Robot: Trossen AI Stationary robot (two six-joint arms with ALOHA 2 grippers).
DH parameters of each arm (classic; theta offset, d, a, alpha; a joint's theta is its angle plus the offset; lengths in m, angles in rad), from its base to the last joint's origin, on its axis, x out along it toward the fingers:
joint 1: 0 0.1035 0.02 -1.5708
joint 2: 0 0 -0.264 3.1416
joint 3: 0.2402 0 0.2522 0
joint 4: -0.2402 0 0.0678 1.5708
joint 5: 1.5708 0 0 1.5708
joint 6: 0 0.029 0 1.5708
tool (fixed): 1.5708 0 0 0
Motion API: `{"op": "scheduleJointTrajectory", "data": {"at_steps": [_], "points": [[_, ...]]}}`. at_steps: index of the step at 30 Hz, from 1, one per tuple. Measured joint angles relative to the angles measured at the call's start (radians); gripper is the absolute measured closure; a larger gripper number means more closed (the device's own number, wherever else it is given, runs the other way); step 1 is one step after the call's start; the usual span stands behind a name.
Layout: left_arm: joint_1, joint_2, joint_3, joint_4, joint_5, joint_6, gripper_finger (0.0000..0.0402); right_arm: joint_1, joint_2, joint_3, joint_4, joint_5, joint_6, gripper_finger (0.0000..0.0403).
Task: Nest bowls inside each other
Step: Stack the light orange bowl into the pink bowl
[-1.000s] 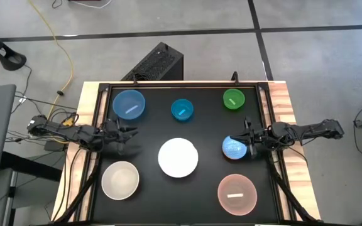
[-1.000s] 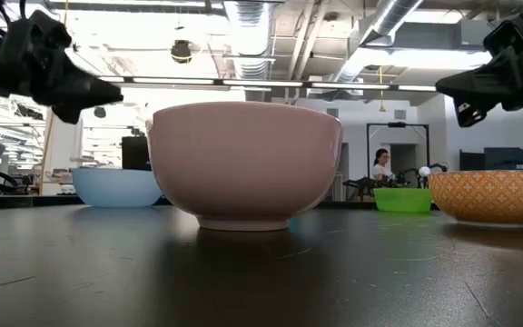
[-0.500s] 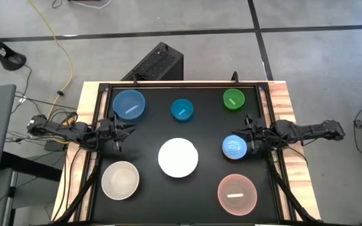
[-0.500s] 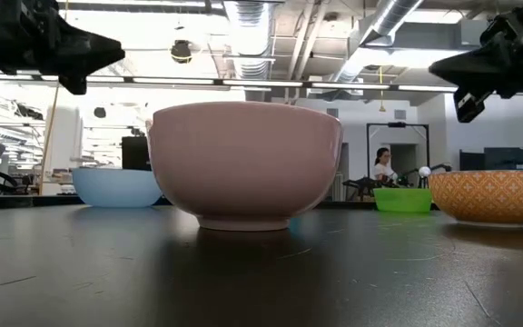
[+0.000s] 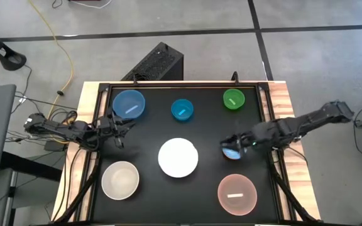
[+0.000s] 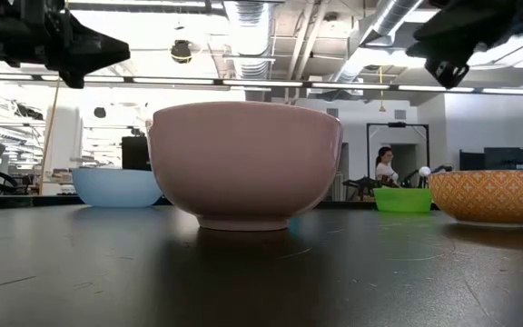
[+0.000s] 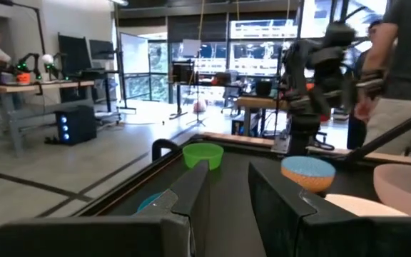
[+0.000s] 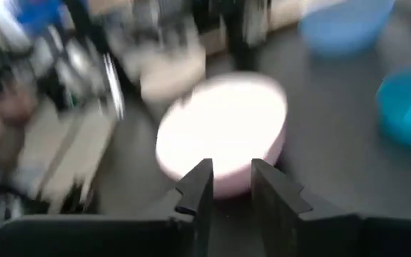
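Light blue bowl (image 5: 232, 152) sat on the right side of the table (image 5: 206, 129), between the green bowl (image 5: 234, 99) at the back and the pink bowl (image 5: 237, 193) at the front. From the side it showed an orange patterned outside (image 6: 489, 195). Nothing was nested: every bowl stood alone. White bowl (image 5: 178, 157) was in the middle, beige bowl (image 5: 120, 179) front left, big blue bowl (image 5: 129, 103) back left, teal bowl (image 5: 182, 109) back centre.

My right gripper (image 5: 229, 146) hung right over the light blue bowl, covering part of it from above. On its wrist cam the fingers (image 8: 198, 187) stood apart with nothing between them, pointing at the white bowl, so released as far as I could see. Whether it touched the bowl I couldn't tell.

Left gripper (image 5: 122, 123) hovered just in front of the big blue bowl, fingers (image 7: 195, 193) parted and empty.
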Motion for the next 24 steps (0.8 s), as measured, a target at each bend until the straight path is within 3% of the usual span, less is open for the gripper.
{"op": "scheduleJointTrajectory", "data": {"at_steps": [6, 11, 16, 24], "points": [[0.000, 0.009, 0.000, 0.005, -0.002, 0.000, 0.0315, 0.166, 0.301, 0.373, -0.485, -0.046, 0.360, 0.0276], [0.000, 0.009, 0.000, -0.002, 0.005, -0.001, 0.0315, 0.295, 0.502, 0.571, -0.798, -0.055, 0.675, 0.0275], [0.000, 0.009, 0.000, -0.013, 0.006, -0.022, 0.0315, 0.382, 0.624, 0.606, -0.939, -0.149, 0.967, 0.0272], [0.000, 0.009, 0.001, -0.110, 0.060, -0.076, 0.0315, 0.453, 0.709, 0.605, -0.940, -0.166, 1.043, 0.0219]]}}
